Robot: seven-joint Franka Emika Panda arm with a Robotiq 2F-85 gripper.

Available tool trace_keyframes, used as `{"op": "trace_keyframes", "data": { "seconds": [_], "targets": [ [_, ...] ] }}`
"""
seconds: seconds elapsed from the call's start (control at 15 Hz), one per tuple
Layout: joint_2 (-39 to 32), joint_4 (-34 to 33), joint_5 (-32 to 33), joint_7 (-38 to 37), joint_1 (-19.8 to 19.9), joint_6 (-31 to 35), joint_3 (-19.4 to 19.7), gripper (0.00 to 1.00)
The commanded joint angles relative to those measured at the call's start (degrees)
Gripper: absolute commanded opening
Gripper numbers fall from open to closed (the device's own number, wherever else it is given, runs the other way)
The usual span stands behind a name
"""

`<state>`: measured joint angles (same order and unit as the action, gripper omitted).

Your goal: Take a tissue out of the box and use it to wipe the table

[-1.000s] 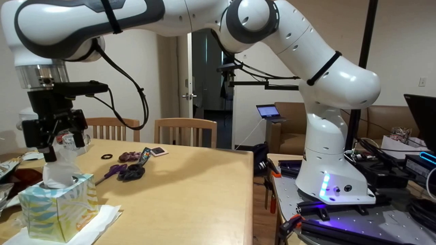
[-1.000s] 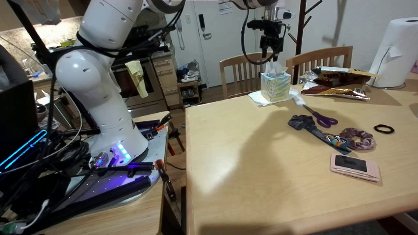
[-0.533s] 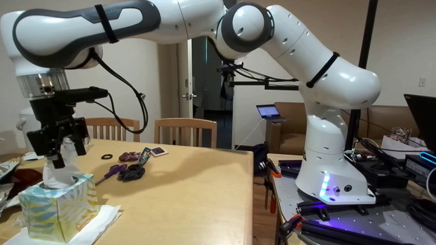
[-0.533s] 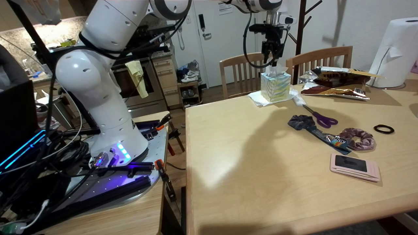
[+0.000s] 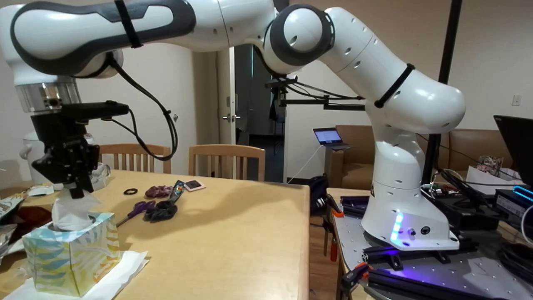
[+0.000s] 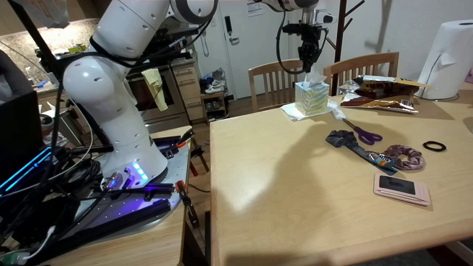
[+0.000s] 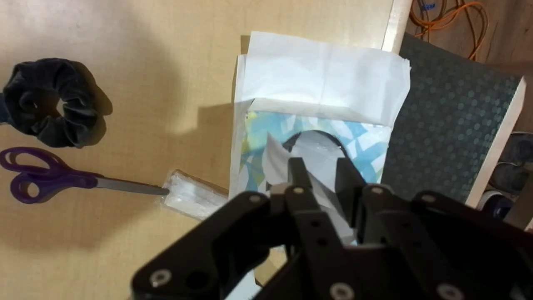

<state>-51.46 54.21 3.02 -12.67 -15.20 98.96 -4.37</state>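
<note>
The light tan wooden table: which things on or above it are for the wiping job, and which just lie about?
For the job: crumpled white paper tissue, teal-and-yellow cube-shaped tissue box, black two-fingered gripper, the wooden table itself.
Just lying about: purple-handled metal scissors, dark grey fabric scrunchie, mauve velvet scrunchie, pink rectangular card wallet, black round band.

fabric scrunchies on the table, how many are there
2 on the table in both exterior views: a dark gray scrunchie by the purple scissors, and a mauve scrunchie near the pink wallet. More could be hidden behind the foil bags.
</note>
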Motion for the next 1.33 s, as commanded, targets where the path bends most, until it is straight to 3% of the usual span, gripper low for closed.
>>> {"op": "trace_keyframes", "data": {
  "seconds": [0.0, 0.87, 1.27],
  "targets": [
    [-1.00, -2.76, -0.22, 1.27, 0.13, -1.69, -0.41, 0.01],
    [3.13, 1.03, 0.05, -0.03, 0.69, 0.91, 0.23, 0.00],
    [10.14, 4.48, 1.07, -0.71, -0.25, 2.04, 1.38, 0.00]
  ]
}}
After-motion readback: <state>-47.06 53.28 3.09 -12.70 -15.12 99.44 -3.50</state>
